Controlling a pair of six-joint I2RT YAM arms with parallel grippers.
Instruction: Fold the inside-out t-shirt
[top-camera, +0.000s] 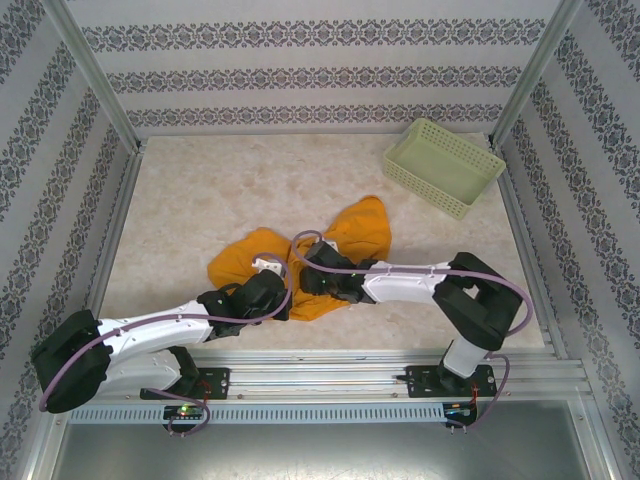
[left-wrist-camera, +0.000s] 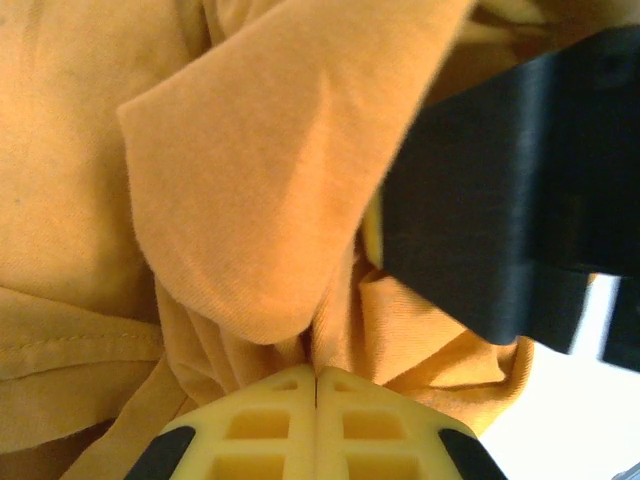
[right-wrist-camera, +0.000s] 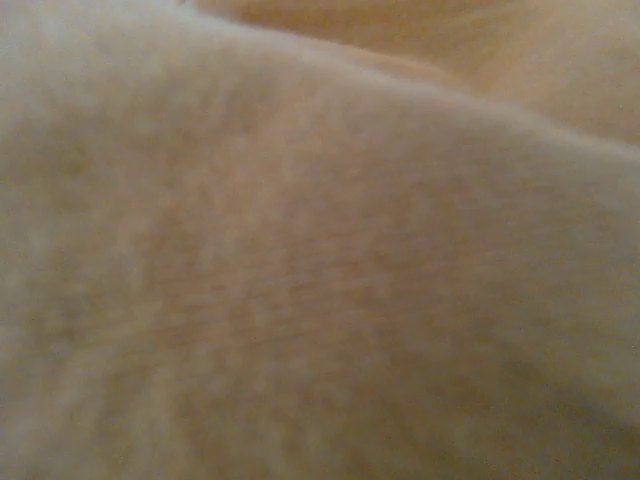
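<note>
the far and left parts of the table (top-camera: 220, 180) lie bare and open to a pass, and the basket (top-camera: 445, 165) takes up the far right corner, well apart from the shirt (top-camera: 360, 232). the shirt heaps up crumpled at the near middle, where the left gripper (top-camera: 272, 266) and right gripper (top-camera: 308, 268) crowd just beside each other with little gap between. walls (top-camera: 60, 150) and 2 slanting posts (top-camera: 95, 75) close in 3 sides.

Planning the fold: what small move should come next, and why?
Probably lift the left end effector slightly and draw it left: it is shut on a fold of the t-shirt, which lies crumpled and needs spreading before folding.
</note>
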